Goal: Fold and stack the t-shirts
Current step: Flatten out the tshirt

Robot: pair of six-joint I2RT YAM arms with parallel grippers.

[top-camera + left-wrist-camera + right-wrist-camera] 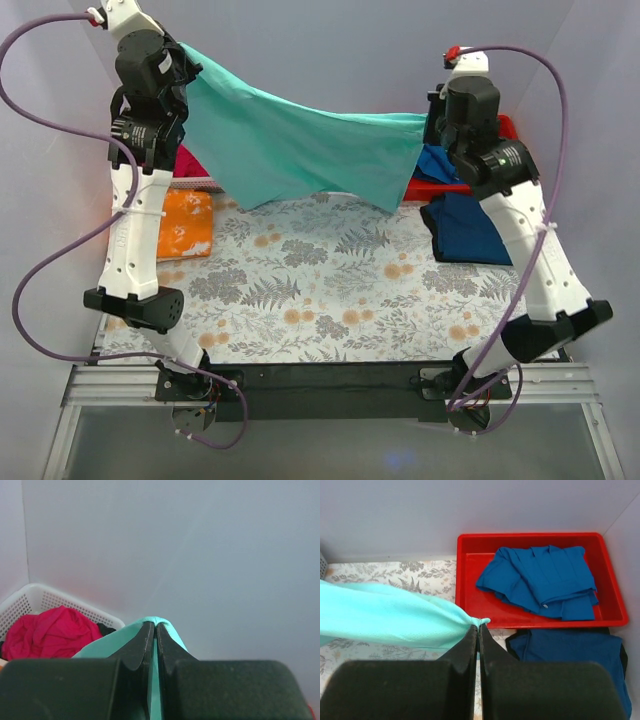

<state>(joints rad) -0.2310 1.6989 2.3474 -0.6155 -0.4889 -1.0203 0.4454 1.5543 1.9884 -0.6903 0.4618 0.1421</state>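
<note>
The mint-teal t-shirt (pixel 300 145) hangs stretched in the air between both arms, above the far part of the fern-printed sheet (pixel 320 290). My left gripper (pixel 155 626) is shut on one corner of it, high at the far left. My right gripper (pixel 479 626) is shut on the other corner (pixel 482 621), at the far right. A royal blue t-shirt (pixel 540 580) lies crumpled in the red tray (pixel 470 550). Another blue shirt (pixel 470 230) lies on the sheet in front of the tray. An orange mottled shirt (pixel 185 225) lies folded at the left. A magenta-pink shirt (pixel 47 632) sits in the white basket (pixel 35 597).
Grey walls stand close behind and at both sides. The white basket is in the far left corner, the red tray in the far right corner. Purple cables loop from both arms. The black base rail (pixel 330 385) runs along the near edge.
</note>
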